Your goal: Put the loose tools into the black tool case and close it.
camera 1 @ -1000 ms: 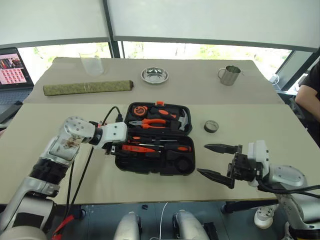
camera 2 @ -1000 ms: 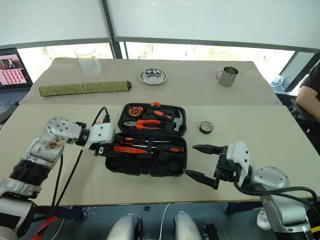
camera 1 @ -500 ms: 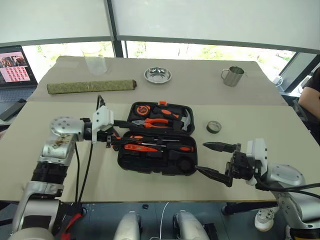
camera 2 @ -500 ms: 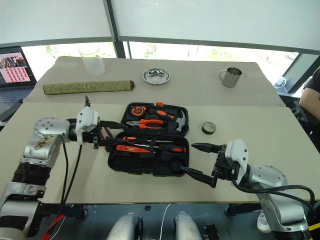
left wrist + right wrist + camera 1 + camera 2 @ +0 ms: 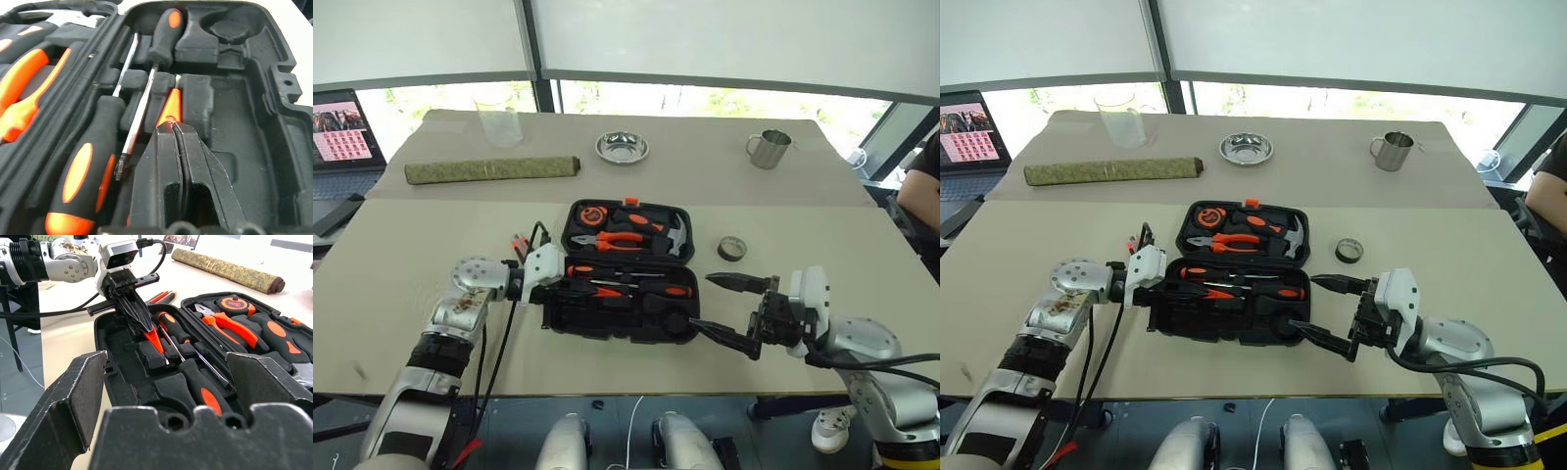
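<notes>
The black tool case [image 5: 607, 321] lies open at mid-table. Two screwdrivers [image 5: 78, 176] rest in slots of its near half. Beside them the orange tester pen [image 5: 170, 105] lies in its slot. My left gripper [image 5: 172, 126] reaches into that half from the left, shut, its tips touching the pen's near end. At the case's right edge my right gripper [image 5: 700, 304] hovers open and holds nothing. The black tape roll [image 5: 731, 248] lies on the table right of the case. A slim orange-black tool [image 5: 163, 296], perhaps the utility knife, lies on the table left of the case.
The lid holds orange-handled pliers [image 5: 607, 240], a hammer [image 5: 674, 235] and a tape measure. At the back stand a rolled green mat [image 5: 489, 169], a glass [image 5: 499, 127], a steel dish [image 5: 622, 147] and a metal mug [image 5: 766, 149]. A laptop [image 5: 342, 127] is far left, a person [image 5: 920, 196] far right.
My left gripper has come down into the case's near half and its fingers have closed. The right gripper has stayed in place, open.
</notes>
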